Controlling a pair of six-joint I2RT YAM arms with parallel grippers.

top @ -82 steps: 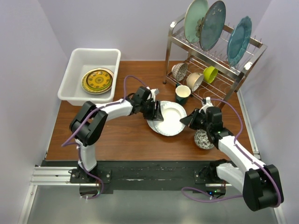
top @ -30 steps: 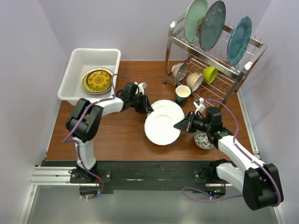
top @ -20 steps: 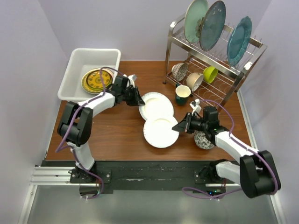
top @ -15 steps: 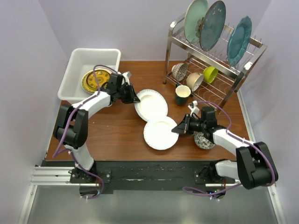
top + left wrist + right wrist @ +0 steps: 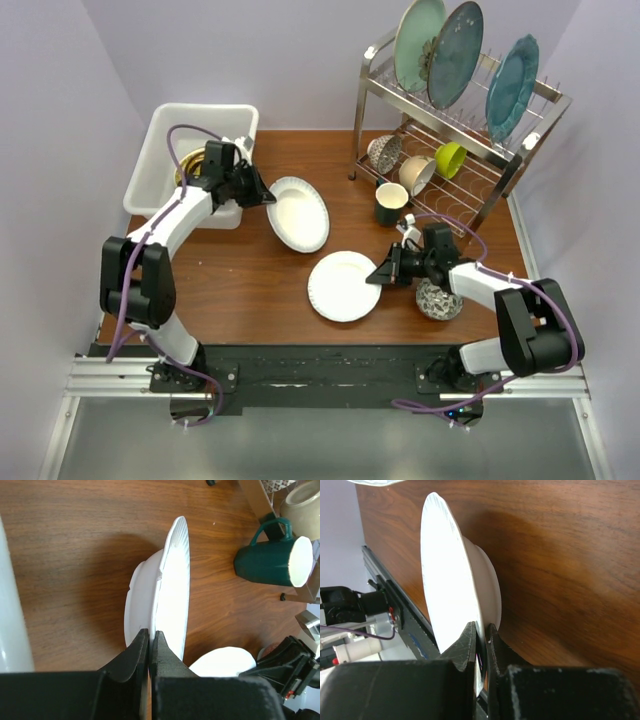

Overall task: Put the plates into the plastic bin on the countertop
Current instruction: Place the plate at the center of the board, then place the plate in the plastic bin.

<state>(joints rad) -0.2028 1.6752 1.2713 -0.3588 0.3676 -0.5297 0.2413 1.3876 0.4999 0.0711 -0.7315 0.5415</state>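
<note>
Left hand [image 5: 266, 196]: pinched on white round plate's [image 5: 298, 213] rim, an edge grip suited to carrying it to white plastic bin [image 5: 160, 130] at 10 o'clock.
Right hand [image 5: 384, 272]: clamped on second white plate's [image 5: 343, 285] rim.

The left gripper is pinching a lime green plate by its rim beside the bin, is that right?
Not quite: the left wrist view shows the plate is white, not lime green; the left gripper does pinch its rim beside the bin.
</note>
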